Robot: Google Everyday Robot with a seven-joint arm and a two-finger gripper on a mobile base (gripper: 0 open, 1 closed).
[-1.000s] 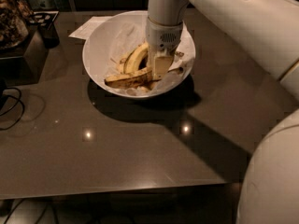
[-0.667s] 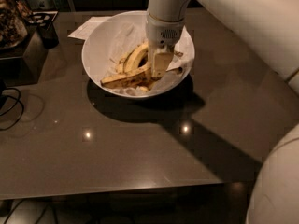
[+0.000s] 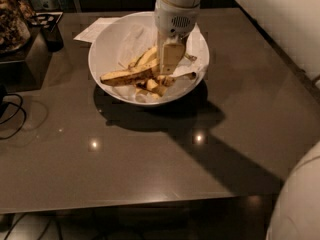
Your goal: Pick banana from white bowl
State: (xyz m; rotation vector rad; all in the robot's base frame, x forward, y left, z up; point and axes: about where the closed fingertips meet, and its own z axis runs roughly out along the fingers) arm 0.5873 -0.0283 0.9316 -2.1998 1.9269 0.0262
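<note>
The white bowl (image 3: 107, 44) stands at the back middle of the dark table, lined with crinkled wrap. The brown-speckled banana (image 3: 125, 76) is raised over the bowl's lower part, its tip pointing left. A cleaner yellow banana (image 3: 146, 57) lies behind it, and several smaller pieces (image 3: 156, 87) sit below. My gripper (image 3: 168, 69) reaches straight down over the bowl, at the right end of the speckled banana and touching the fruit there. The contact is hidden by the gripper's cream body.
A sheet of paper (image 3: 91, 30) lies under the bowl's back left. A dark box (image 3: 48, 35) and a cluttered basket (image 3: 11, 19) stand at the far left. Black cables (image 3: 11, 115) hang at the left edge. My base (image 3: 300, 199) shows at the lower right.
The gripper has risen, lifting the speckled banana. The speckled banana's left end has shifted slightly left and up. The arm's upper part stands more upright.
</note>
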